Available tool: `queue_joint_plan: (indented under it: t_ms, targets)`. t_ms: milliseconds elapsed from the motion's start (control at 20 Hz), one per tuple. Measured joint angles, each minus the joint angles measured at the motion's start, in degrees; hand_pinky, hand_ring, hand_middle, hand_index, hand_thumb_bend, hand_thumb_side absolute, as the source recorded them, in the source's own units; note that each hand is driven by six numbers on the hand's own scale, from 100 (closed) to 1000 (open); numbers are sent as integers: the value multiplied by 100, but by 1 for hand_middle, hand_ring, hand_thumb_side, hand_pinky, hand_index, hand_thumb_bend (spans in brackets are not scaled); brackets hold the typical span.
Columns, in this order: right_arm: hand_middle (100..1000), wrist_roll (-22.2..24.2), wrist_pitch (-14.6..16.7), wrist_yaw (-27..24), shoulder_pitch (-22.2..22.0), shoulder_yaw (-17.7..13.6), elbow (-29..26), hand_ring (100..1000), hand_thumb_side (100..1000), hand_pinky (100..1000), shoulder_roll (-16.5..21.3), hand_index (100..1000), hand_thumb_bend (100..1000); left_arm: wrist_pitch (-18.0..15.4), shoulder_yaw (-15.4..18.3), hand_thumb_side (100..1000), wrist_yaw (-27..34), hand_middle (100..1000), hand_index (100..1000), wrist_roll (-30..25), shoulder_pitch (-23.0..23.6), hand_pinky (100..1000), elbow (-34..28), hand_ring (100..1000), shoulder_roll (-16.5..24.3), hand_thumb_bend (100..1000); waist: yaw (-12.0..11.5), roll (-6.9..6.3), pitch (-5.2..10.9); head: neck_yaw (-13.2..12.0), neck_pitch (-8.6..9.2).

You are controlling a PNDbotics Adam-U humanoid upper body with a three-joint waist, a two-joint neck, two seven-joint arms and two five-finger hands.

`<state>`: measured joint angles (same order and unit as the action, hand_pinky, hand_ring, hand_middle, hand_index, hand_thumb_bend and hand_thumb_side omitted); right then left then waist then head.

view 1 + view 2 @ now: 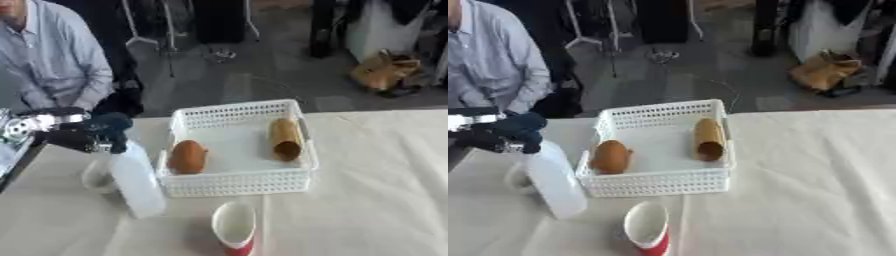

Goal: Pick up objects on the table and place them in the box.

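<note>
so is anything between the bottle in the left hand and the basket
Nothing visible. The left robot hand is curled round the top of the white bottle, which sits right beside the basket's left wall. Only that low wall separates them. Inside, the open middle lies between the brown oval and the tube.

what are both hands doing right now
Left hand: shut on the top of the tall white plastic bottle.
Right hand: not in view.

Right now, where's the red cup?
The red cup stands on the table at the near edge, just in front of the white basket, with the white bottle to its left.
</note>
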<state>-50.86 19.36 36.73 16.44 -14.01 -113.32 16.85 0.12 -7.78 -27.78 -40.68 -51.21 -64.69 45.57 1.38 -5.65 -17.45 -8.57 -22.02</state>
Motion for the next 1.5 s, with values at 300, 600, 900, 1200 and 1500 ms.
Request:
queue_joint_plan:
  t_ms: [300,600,900,1200,1500]
  targets:
    - [646,-7,-9,-5,16,-31,0,832,1000,705,0,715,100,-4,1,757,123,521,658,-48,43,650,2,614,0,547,0,3,0,-1,0]
    - [645,-9,-12,-13,16,-33,0,832,1000,705,-1,715,100,34,3,782,267,577,684,-1,67,671,26,642,-13,548,1,6,0,-1,0]
    - [643,-9,-14,-16,17,-35,0,831,1000,704,-5,713,100,72,28,815,513,660,782,105,113,701,50,727,-108,595,5,19,-1,-1,3]
    - [642,-20,-32,-22,18,-67,0,832,1000,703,-7,711,100,77,35,807,684,627,775,112,184,703,75,713,-157,598,11,23,-13,-1,5]
    - [642,-30,-43,-25,24,-71,0,831,1000,705,-7,710,100,88,35,787,813,553,707,124,217,672,75,649,-185,548,12,24,-13,-2,7]
